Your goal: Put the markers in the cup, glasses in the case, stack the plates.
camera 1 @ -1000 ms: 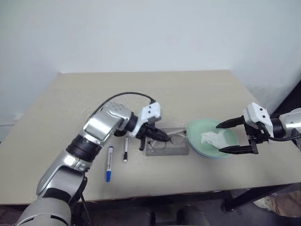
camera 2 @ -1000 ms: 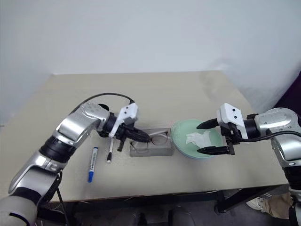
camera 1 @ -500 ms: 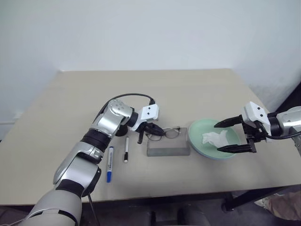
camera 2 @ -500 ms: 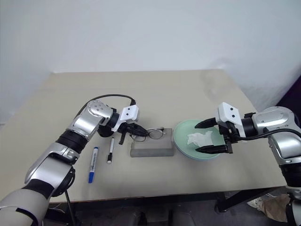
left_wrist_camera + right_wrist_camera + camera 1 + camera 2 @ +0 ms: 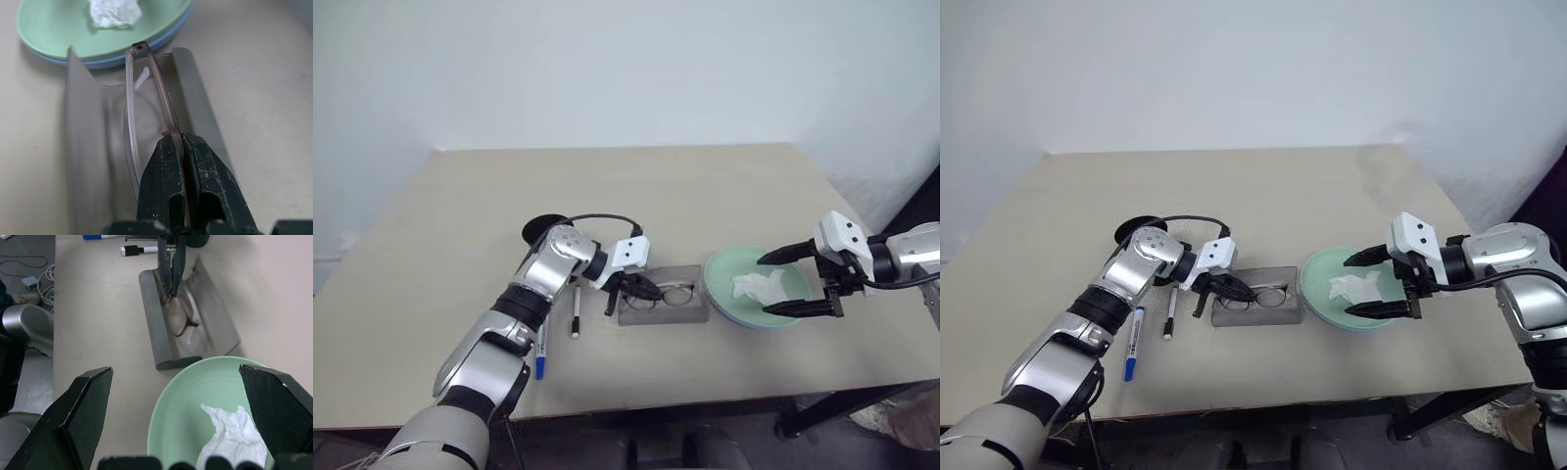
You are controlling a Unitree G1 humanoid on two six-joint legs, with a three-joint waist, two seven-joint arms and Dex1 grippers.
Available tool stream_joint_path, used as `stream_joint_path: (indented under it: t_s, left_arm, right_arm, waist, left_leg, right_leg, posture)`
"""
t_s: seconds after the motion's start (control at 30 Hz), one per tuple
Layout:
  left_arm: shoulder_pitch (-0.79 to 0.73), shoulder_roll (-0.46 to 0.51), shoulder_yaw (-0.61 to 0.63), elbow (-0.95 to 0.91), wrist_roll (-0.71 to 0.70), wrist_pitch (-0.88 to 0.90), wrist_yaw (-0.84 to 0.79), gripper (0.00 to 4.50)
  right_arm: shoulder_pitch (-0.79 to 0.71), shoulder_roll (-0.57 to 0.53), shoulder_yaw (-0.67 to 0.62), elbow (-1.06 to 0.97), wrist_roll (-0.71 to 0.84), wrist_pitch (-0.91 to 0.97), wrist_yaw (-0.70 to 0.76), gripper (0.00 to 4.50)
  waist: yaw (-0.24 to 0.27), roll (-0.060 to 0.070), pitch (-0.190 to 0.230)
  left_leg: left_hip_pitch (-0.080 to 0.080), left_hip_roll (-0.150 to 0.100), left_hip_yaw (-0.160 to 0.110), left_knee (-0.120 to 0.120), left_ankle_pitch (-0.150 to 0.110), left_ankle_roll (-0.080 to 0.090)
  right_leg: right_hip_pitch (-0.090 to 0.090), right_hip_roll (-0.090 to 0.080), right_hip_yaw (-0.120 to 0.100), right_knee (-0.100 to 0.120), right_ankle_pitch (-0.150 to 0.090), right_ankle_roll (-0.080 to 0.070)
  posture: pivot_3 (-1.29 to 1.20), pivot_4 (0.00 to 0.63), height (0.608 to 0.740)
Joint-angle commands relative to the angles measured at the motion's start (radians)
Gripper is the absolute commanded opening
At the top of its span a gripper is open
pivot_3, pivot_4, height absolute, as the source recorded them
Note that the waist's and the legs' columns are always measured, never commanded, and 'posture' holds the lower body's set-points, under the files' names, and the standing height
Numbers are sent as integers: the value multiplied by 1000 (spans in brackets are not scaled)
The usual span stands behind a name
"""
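Observation:
The grey case (image 5: 680,305) lies open at mid-table. My left gripper (image 5: 644,289) is shut on the frame of the glasses (image 5: 146,83), which sit tilted inside the case (image 5: 83,147). A black cup (image 5: 542,227) stands behind my left arm. The black-capped marker (image 5: 575,313) and the blue-capped marker (image 5: 539,354) lie left of the case. The mint green plate (image 5: 729,299) rests on the light blue plate (image 5: 129,58). My right gripper (image 5: 763,287) hovers open over them, its fingers (image 5: 88,401) spread wide.
A crumpled white tissue (image 5: 759,286) lies in the green plate. The table's right edge (image 5: 862,230) runs close to my right arm. Cables (image 5: 41,289) lie on the floor beside the table.
My left gripper has come down with the glasses, from above the case into its open trough. The right gripper has stayed in place over the plates.

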Motion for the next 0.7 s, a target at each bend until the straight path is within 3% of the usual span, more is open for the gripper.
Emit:
stream_joint_path:
  t_s: [0.03, 0.17, 0.3, 0.7]
  left_arm:
    - [-8, -3, 12, -48, -19, 60, -52, 23]
    - [-10, -3, 13, -56, -15, 83, -68, 23]
    - [-15, -6, 12, -48, 2, 68, -56, 939]
    - [-60, -14, 56, -51, 2, 36, -16, 939]
  right_arm:
    - [-18, 0, -17, -22, 7, -6, -6, 4500]
    - [-14, 2, -18, -23, 5, -10, -9, 4500]
    - [-14, 3, -18, -23, 6, -10, -11, 4500]
    - [-10, 4, -18, -25, 6, -12, -12, 4500]
  waist:
    - [0, 0, 0]
    - [0, 0, 0]
    - [0, 0, 0]
    - [0, 0, 0]
  left_leg:
    - [0, 0, 1, 1, -1, 1]
    - [0, 0, 3, 3, -2, 4]
    - [0, 0, 3, 3, -2, 4]
    - [0, 0, 4, 3, -2, 4]
  right_leg:
    - [0, 0, 1, 0, 0, 1]
    - [0, -1, 2, -1, 1, 3]
    - [0, -1, 3, -1, 2, 3]
    - [0, -1, 3, -1, 2, 3]
  posture:
    - [0, 0, 738]
    - [0, 0, 738]
    - [0, 0, 738]
    - [0, 0, 738]
